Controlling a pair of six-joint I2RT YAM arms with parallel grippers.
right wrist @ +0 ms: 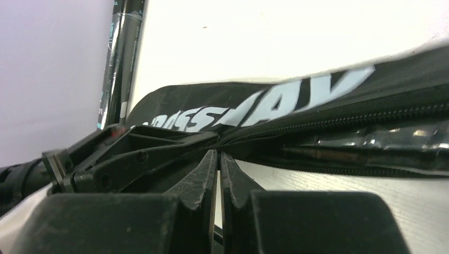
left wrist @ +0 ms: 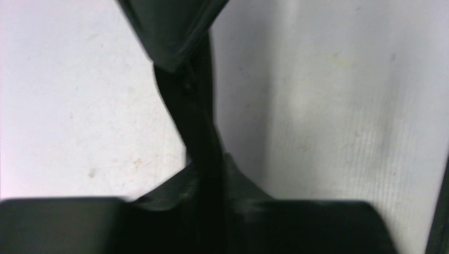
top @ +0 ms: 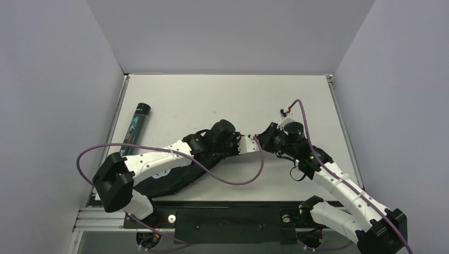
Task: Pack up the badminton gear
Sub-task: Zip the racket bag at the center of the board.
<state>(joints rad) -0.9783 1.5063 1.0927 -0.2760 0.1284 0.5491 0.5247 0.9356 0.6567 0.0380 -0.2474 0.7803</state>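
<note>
Right gripper nearest lens: fingers pressed together, nothing visible between them, tips at zip of racket bag. Bag partly lifted off table under left arm, "CROSSWAY" print up. Zip partly parted; glossy black object shows inside, identity unclear. Left gripper: jaws apart either side of black fabric strip; grip cannot tell. Tube apart from bag, along left table edge, contents hidden.
</note>
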